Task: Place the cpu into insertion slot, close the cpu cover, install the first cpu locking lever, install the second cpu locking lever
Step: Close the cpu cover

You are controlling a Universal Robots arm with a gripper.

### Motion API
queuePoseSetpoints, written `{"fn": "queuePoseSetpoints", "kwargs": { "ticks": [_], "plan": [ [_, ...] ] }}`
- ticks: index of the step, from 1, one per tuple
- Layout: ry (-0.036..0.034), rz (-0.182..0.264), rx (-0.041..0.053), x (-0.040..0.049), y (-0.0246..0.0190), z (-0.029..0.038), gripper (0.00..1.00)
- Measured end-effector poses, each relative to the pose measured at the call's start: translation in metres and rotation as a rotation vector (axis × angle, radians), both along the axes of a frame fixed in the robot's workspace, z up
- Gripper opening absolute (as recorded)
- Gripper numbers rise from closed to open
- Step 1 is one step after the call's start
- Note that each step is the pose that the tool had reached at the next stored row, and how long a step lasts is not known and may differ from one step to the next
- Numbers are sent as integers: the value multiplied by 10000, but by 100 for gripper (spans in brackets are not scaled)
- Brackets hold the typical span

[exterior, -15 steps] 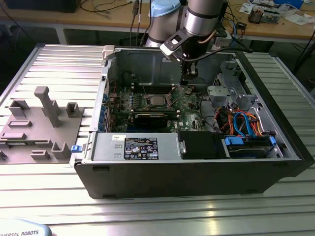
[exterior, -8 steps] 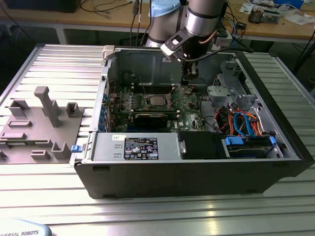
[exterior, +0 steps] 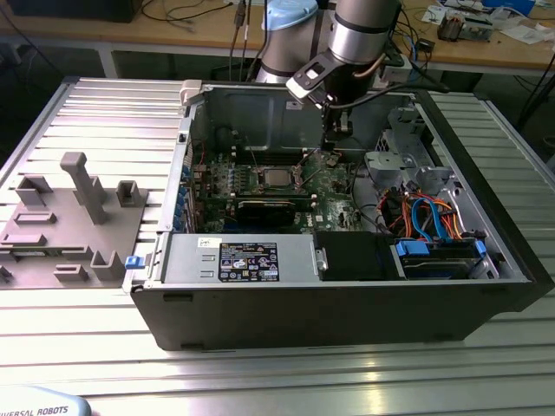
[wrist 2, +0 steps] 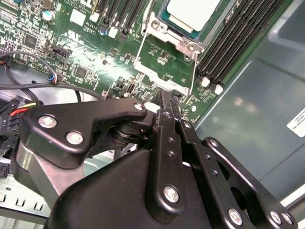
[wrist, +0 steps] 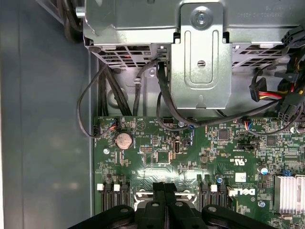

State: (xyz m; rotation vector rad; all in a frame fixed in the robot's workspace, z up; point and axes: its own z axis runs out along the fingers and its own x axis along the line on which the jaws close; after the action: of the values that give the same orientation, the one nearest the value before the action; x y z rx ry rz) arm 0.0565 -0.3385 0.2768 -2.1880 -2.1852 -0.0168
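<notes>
We see the cpu (wrist 2: 190, 12) seated in its socket, with the cpu cover (wrist 2: 164, 62) swung off it alongside. The tool (wrist 2: 174, 98), fingers pressed together, hovers near the cover's free edge. Memory slots (wrist 2: 233, 43) flank the socket, and a drive cage (wrist: 200, 47) and cables (wrist: 162, 95) crowd nearby. All of this sits inside the open computer case (exterior: 347, 303) on the bench (exterior: 260, 373).

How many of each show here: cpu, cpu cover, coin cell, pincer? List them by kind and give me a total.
cpu: 1
cpu cover: 1
coin cell: 1
pincer: 1
Total: 4
</notes>
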Motion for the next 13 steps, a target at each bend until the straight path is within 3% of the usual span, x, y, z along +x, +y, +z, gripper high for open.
{"fn": "queuePoseSetpoints", "kwargs": {
  "ticks": [7, 13],
  "plan": [
    [24, 177, -31, 55, 1, -35, 11],
    [64, 437, -208, 94, 1, -75, 11]
  ]
}}
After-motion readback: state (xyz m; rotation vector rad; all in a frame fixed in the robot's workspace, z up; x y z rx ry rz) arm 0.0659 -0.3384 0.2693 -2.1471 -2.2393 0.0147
